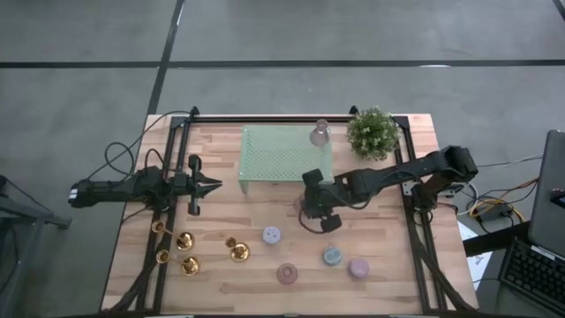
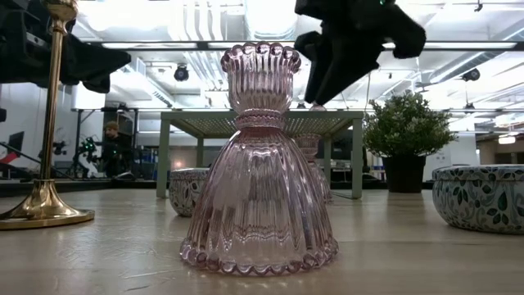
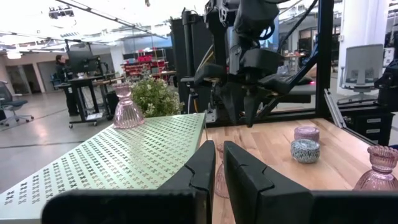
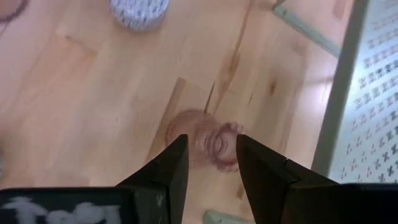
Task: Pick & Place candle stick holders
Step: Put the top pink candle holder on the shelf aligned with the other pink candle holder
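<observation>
Several gold candle stick holders (image 1: 187,252) stand on their bases at the table's near left; one shows in the low view (image 2: 45,123). Pink ribbed glass holders stand too: one on the green shelf (image 1: 320,132), one near the front edge (image 1: 287,274), large in the low view (image 2: 260,164), and one on the table under my right gripper (image 4: 208,146). My right gripper (image 4: 211,140) is open and points down just above that holder (image 1: 299,205). It does not touch the holder. My left gripper (image 1: 212,184) is shut and empty at the table's left, pointing right.
A green perforated shelf (image 1: 287,155) stands at the table's far middle, with a potted plant (image 1: 372,132) to its right. Squat round candles (image 1: 272,235) (image 1: 332,256) (image 1: 357,268) sit on the near right. A black frame rail (image 1: 291,117) runs along the far edge.
</observation>
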### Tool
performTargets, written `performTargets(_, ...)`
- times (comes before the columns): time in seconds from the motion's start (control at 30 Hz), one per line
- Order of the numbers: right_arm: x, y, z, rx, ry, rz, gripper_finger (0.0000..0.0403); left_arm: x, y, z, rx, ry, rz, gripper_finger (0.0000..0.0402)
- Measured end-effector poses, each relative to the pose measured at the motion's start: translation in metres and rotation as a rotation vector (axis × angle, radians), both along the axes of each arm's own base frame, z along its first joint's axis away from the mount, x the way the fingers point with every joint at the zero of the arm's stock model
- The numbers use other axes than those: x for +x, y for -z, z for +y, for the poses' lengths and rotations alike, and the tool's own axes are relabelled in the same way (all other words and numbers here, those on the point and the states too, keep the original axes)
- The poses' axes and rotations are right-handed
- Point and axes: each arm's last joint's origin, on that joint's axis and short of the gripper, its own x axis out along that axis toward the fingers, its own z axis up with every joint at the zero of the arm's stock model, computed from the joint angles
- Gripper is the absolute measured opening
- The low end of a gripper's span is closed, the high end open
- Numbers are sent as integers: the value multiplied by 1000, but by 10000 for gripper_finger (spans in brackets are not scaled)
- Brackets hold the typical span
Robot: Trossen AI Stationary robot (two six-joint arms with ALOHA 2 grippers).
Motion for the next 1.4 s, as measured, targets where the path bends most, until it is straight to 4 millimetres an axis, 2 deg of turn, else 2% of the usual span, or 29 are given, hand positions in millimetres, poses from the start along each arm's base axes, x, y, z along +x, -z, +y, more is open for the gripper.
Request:
performTargets(0.53, -2, 26, -1, -12, 10, -49, 134, 0, 0, 0, 0, 0, -1, 37)
performTargets(0.83, -5, 42, -2, -12, 11, -53, 121, 0, 0, 0, 0, 0, -1, 37)
performTargets(1.4, -5, 45, -3, -24, 48, -68, 116, 0, 0, 0, 0, 0, -1, 37)
